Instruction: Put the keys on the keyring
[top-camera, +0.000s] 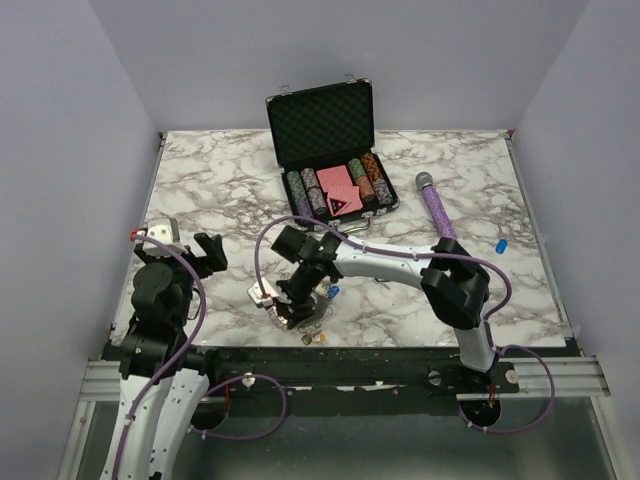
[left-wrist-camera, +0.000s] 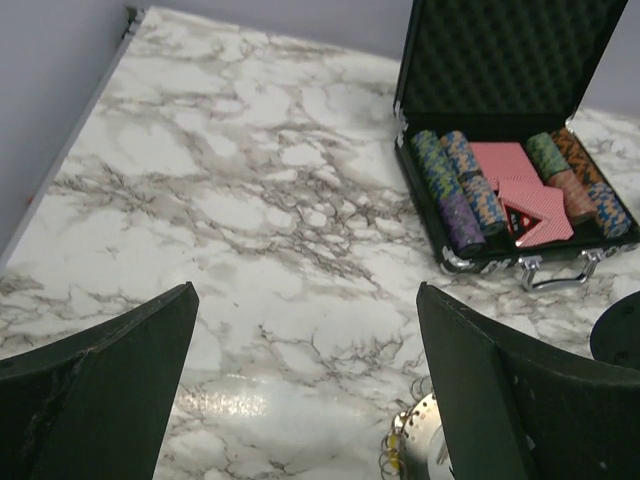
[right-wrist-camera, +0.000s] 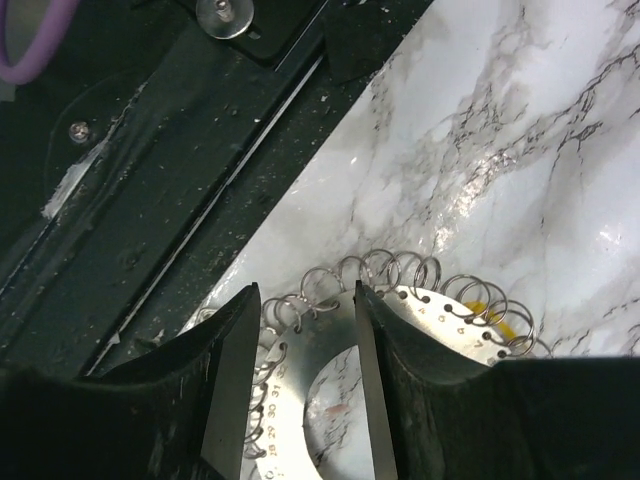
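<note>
Silver keyring (right-wrist-camera: 300, 340) below right end effector (right-wrist-camera: 305, 300)

**Keyring** (right-wrist-camera: 300, 355): a flat silver disc with a central opening. Numbered holes run round its rim, each carrying a small wire loop. It lies flat on the table (top-camera: 200, 190) near the front edge, left of centre. One section of rim sits below the fingers of the right end effector (right-wrist-camera: 305, 310); contact cannot be confirmed.

**Keys:**
- The yellow-headed key (right-wrist-camera: 487, 313) lies at the ring's fringe, partly hidden by loops.
- One blue-headed key (top-camera: 333, 291) lies just beside the ring.
- A second blue key (top-camera: 501, 244) lies well apart, toward the table's right side.
</note>
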